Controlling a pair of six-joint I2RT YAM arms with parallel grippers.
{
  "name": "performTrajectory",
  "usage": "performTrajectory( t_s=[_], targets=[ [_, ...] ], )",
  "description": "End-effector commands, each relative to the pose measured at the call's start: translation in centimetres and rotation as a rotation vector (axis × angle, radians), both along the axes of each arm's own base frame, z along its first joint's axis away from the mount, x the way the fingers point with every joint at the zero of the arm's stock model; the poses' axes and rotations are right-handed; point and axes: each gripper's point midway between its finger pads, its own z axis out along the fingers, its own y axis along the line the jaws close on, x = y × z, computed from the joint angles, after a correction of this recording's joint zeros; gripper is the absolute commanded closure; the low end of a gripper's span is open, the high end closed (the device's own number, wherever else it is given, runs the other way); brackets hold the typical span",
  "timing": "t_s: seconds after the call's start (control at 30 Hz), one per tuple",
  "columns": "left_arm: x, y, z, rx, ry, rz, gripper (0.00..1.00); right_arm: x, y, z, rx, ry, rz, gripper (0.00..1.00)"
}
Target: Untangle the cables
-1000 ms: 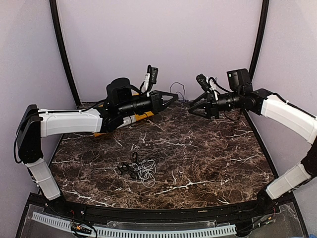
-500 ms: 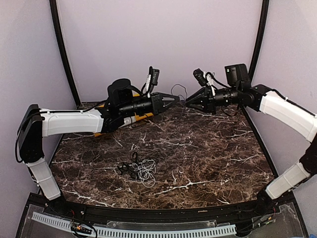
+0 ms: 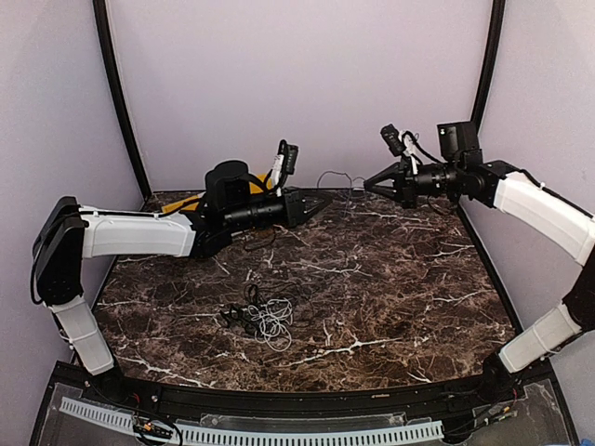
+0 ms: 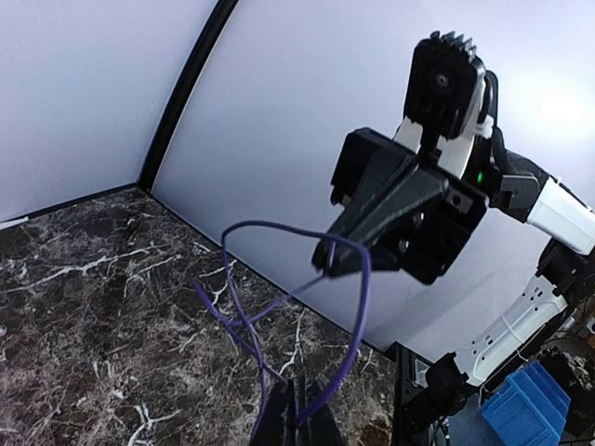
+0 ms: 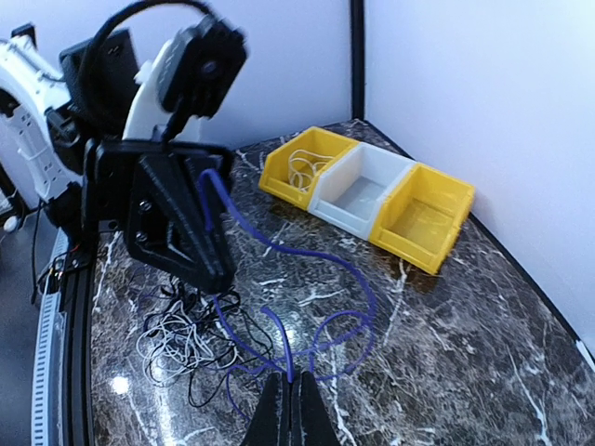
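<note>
A thin, flexible purple cable (image 4: 363,279) is held in the air above the far part of the dark, white-veined marble table top (image 3: 418,279), strung between the two grippers in loose loops. One stretch of it is pinched in the left gripper (image 3: 323,199), whose fingers are pressed together on it in the left wrist view. Another stretch is pinched in the right gripper (image 3: 368,184), whose fingers are likewise closed upon it in the right wrist view. The two gripper tips are pointed toward each other, near but apart, with the purple cable arching between and above them. A loose tangle (image 3: 266,319) of thin white, grey and black cables is lying on the table near its front edge, well apart from both grippers and touched by neither. A row of three open plastic bins (image 5: 367,200), yellow, white and yellow, is standing at the far left of the table against the wall. A coil of white cord (image 5: 302,167) is seen inside one of the yellow end bins.
</note>
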Motion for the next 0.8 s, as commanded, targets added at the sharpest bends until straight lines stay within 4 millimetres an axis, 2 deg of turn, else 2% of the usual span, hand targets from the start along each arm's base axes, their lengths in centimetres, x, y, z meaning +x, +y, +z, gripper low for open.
performTrajectory(
  t_s=[0.0,0.17,0.3,0.4,0.47,0.5,0.53,0.57,0.67,0.7,0.73,0.77],
  targets=[
    [0.7,2.3,0.5,-0.001,-0.016,0.086,1.0,1.7,-3.4,1.7,0.083,-0.004,-0.102,1.0],
    [1.6,2.2,-1.7,0.041,0.021,0.11,1.0,2.7,-5.0,0.1,0.088,0.039,-0.173,1.0],
    [2.4,1.2,-5.1,0.104,0.095,0.101,1.0,2.8,-5.3,-2.1,0.052,0.062,-0.188,1.0],
    [3.3,0.8,-8.3,0.169,0.157,0.123,1.0,2.7,-5.7,-5.5,-0.009,0.103,-0.208,1.0],
    [3.9,0.3,-11.0,0.221,0.191,0.128,1.0,2.5,-6.2,-8.3,-0.062,0.142,-0.231,1.0],
    [4.1,0.1,-11.2,0.229,0.185,0.127,1.0,2.3,-6.5,-10.0,-0.089,0.17,-0.238,1.0],
    [4.3,0.1,-12.4,0.253,0.196,0.131,1.0,1.9,-6.7,-11.6,-0.113,0.2,-0.235,1.0],
    [4.6,0.0,-12.4,0.266,0.182,0.14,1.0,1.4,-6.8,-13.3,-0.138,0.232,-0.225,0.98],
    [5.4,-0.1,-12.3,0.307,0.138,0.157,1.0,0.2,-7.2,-16.3,-0.213,0.323,-0.192,0.77],
    [5.9,-0.3,-11.4,0.327,0.104,0.164,1.0,0.1,-7.4,-16.5,-0.221,0.336,-0.195,0.71],
    [6.5,-0.7,-9.8,0.316,0.072,0.169,1.0,0.2,-7.7,-16.5,-0.222,0.342,-0.199,0.65],
    [6.6,-0.6,-9.9,0.355,0.054,0.172,1.0,0.2,-7.9,-16.2,-0.22,0.34,-0.204,0.6]
  ],
)
